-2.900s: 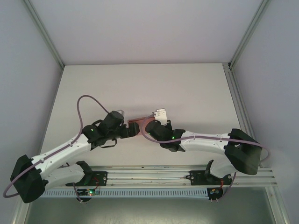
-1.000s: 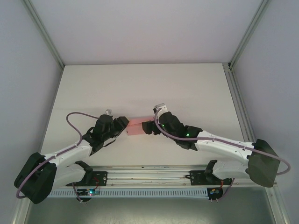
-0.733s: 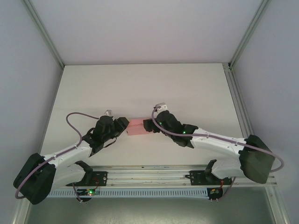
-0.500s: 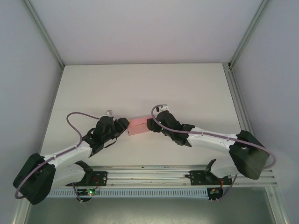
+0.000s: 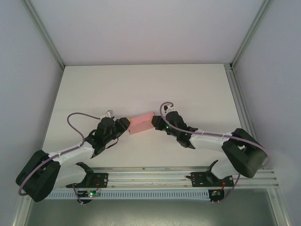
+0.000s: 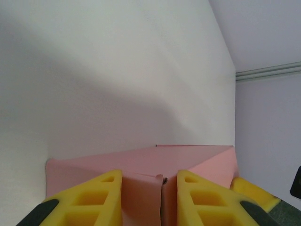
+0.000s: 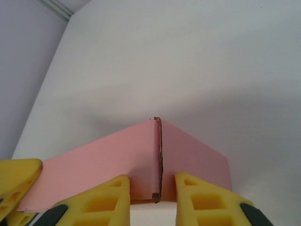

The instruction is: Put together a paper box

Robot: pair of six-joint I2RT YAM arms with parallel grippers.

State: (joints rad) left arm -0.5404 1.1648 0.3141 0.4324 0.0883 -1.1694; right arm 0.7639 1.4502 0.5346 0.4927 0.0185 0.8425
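As I look on, a small pink card box (image 5: 141, 124) is held endwise.
Left gripper (image 6: 149, 180) clamps one end, right gripper (image 7: 148, 184) the other.

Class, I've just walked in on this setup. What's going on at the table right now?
Two robot arms hold a small pink paper box between them near the middle of the white table. The left gripper pinches one end of the box, and the right gripper pinches the opposite end at a folded seam. The box already looks folded into a closed rectangular shape.
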